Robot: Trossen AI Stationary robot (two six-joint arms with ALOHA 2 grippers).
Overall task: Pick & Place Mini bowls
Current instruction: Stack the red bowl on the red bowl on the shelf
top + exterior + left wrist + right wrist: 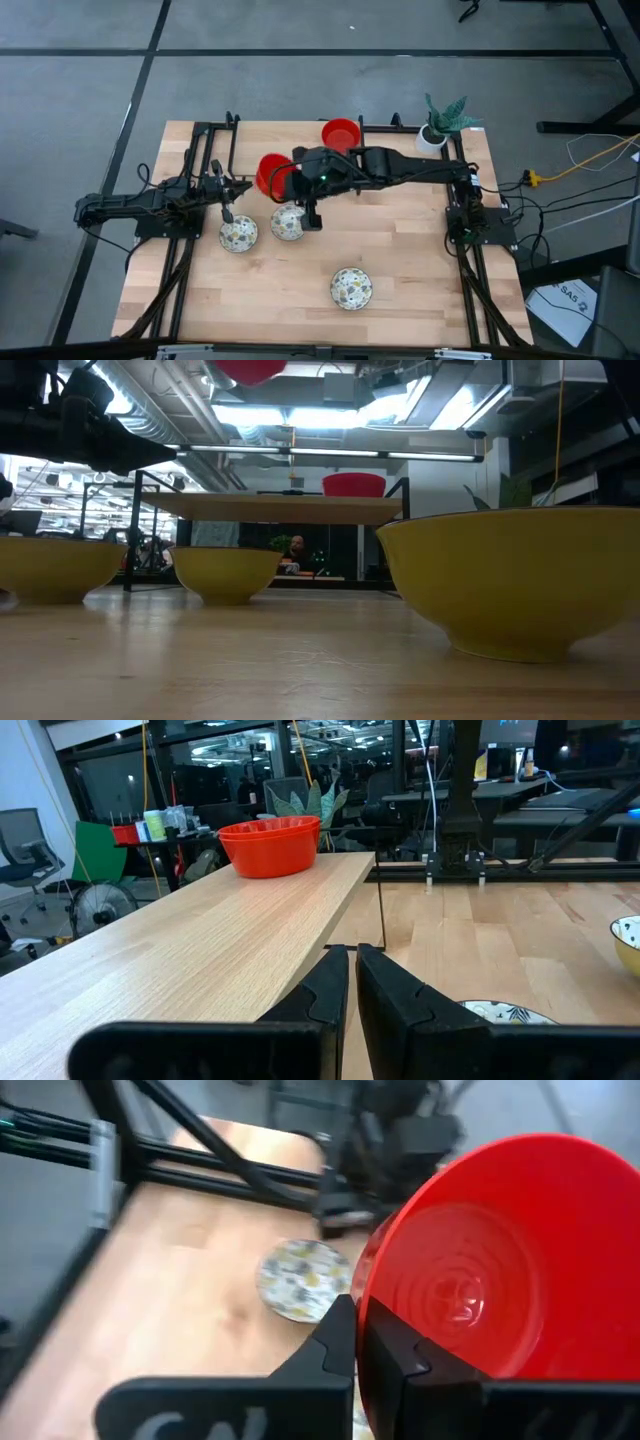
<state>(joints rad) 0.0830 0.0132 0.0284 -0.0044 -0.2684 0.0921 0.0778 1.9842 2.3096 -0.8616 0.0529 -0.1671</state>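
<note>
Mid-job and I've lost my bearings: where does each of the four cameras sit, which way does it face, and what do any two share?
High view: overhead, straight down; both arms, right gripper holding a plain red round bowl.
Low view: tabletop level, facing the room; yellow-sided bowls, left gripper at upper left.
Left wrist view: along the raised wooden shelf; shut left gripper.
Right wrist view: looking down; right gripper clamps the red bowl.
Shared: high and right wrist views both show that held bowl.

Two patterned bowls (238, 235) (288, 222) sit close together mid-table beneath the right arm (400, 165) crossing overhead, a third bowl (351, 288) stands alone nearer the front edge, leaving open wood (420, 270) around it and toward the front corners.
</note>
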